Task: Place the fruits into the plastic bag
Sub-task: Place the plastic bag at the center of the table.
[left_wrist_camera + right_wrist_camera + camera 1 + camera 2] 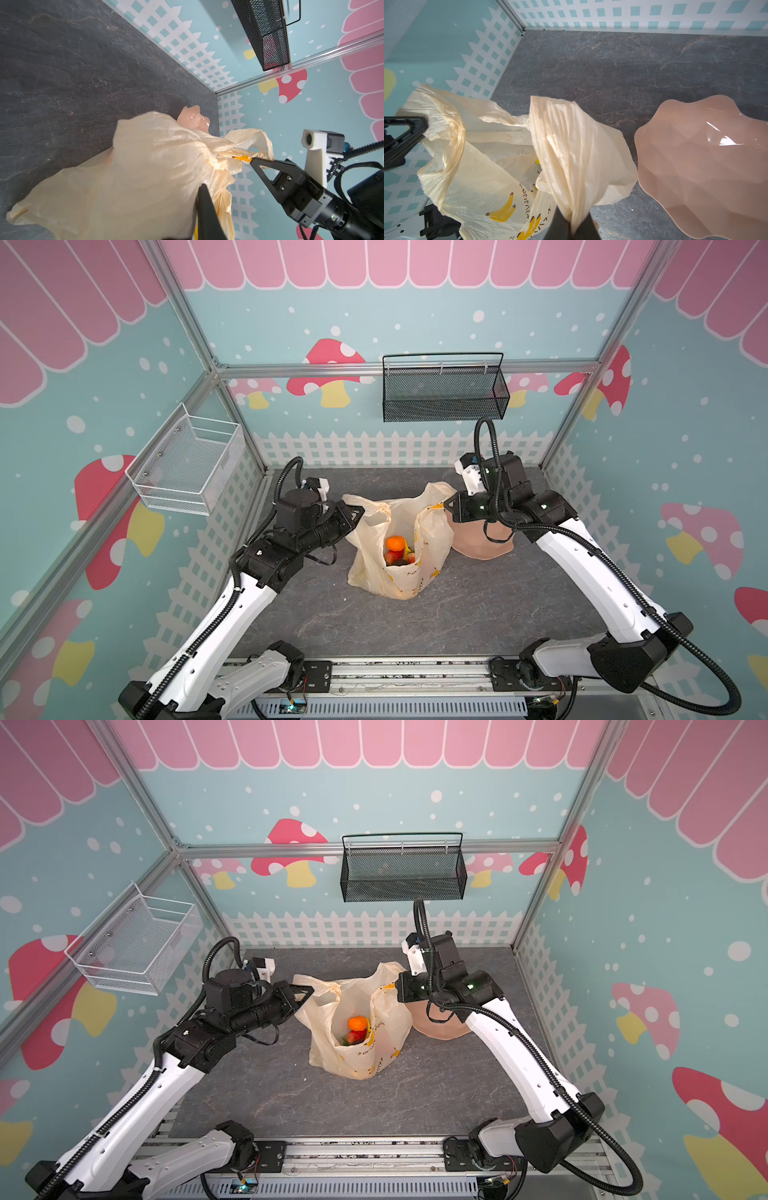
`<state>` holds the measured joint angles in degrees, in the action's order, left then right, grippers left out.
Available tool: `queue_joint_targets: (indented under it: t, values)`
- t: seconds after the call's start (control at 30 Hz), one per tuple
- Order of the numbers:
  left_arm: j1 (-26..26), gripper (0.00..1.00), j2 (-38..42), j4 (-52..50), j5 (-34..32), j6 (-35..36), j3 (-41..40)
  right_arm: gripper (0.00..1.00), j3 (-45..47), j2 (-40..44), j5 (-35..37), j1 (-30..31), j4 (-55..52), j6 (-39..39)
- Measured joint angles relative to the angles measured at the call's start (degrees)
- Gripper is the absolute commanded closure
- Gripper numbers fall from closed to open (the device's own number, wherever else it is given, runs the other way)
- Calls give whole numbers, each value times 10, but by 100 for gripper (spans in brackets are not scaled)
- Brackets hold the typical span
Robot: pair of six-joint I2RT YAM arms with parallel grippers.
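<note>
Plastic bag (399, 576) is the worry. It's thin and crinkly, and stands on the table (415, 626) mostly bc its two loops are propped up. R gripper (572, 225) is clenched on one handle loop (571, 158), film bunched tight betw its fingers. L gripper (354, 513) sits at the tip of the other loop (446, 128). Film touches its fingers (204, 207), but I can't tell whether they're pinching it or slack.

If that side is loose, I'd guess the mouth sags shut or the bag slumps toward the R side, and fruit could roll out. A hard pull on the R loop could also stretch or tear the film, or tip the lot.

Fruits (397, 551) lie well below both sets of fingers, at the bottom of the bag, betw the two grippers. Tangerine (395, 542) is on top, red ones (354, 1036) under it, and sth dark beneath that's too hidden to name. I see no fruit outside the bag.

Just beyond the R fingers, pink bowl (702, 166) stands bare, right beside the bag, maybe touching. Farther back, black mesh basket (442, 393) hangs on the wall, well apart from the fingers.
</note>
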<state>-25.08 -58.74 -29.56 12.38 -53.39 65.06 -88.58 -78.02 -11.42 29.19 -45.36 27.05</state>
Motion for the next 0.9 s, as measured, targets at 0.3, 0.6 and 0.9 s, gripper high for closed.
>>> queue_joint_targets:
  t: [0.3,0.6,0.9]
  values:
    - [3,34,36,30,9,-19,0,43,-23,0,-24,-4,7,-1]
    - [4,22,87,14,-8,-27,15,4,-67,22,-34,-7,3,-6]
    - [7,20,115,-29,-39,-16,53,2,-91,28,-7,-11,-18,-24]
